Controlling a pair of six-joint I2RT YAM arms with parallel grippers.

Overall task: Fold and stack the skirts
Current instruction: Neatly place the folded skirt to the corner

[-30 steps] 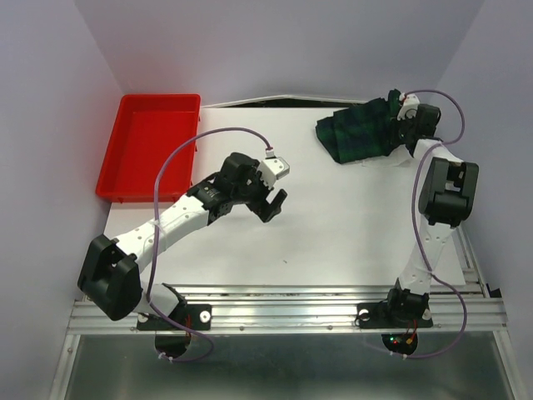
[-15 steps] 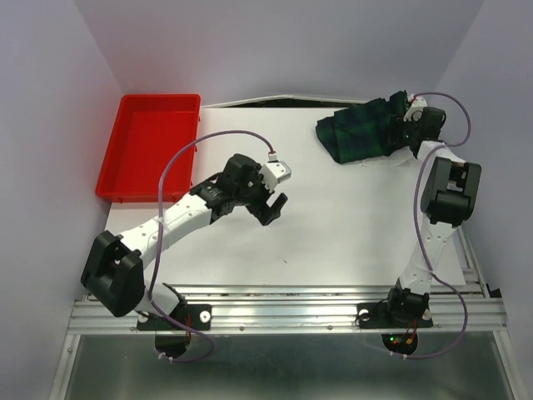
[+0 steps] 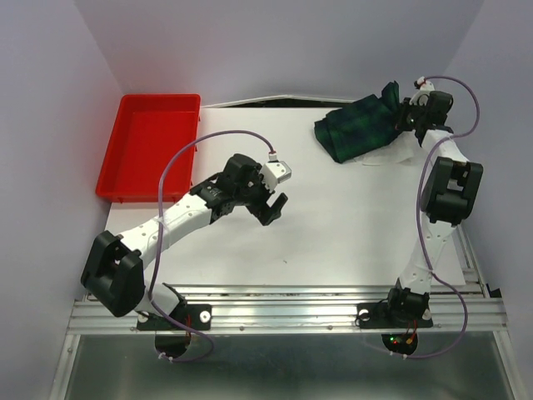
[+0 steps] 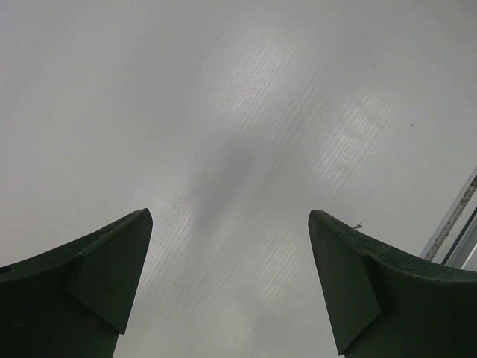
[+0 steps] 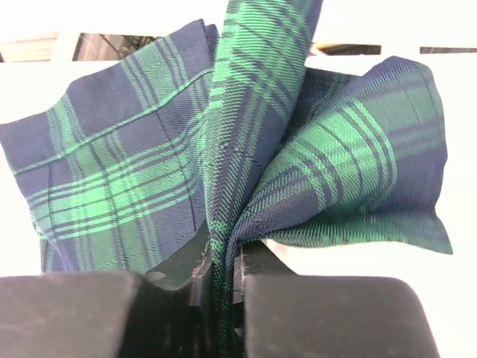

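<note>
The dark green and navy tartan skirt (image 3: 360, 129) lies bunched at the far right of the table. My right gripper (image 3: 405, 107) is shut on its right edge and holds that edge lifted; in the right wrist view the tartan cloth (image 5: 223, 149) is pinched between the jaws of the gripper (image 5: 222, 272). A white thin garment (image 3: 391, 152) lies partly under the skirt's near right side. My left gripper (image 3: 273, 208) is open and empty over the bare table near the middle; in the left wrist view its gripper (image 4: 229, 280) shows only table between the fingers.
A red plastic tray (image 3: 150, 143) stands at the far left of the table. The white table (image 3: 333, 225) ends in a metal rail at the near edge. Purple-grey walls close in on both sides and the back.
My right gripper has risen and moved slightly back, lifting the skirt's right edge with it. The left arm has barely moved.
</note>
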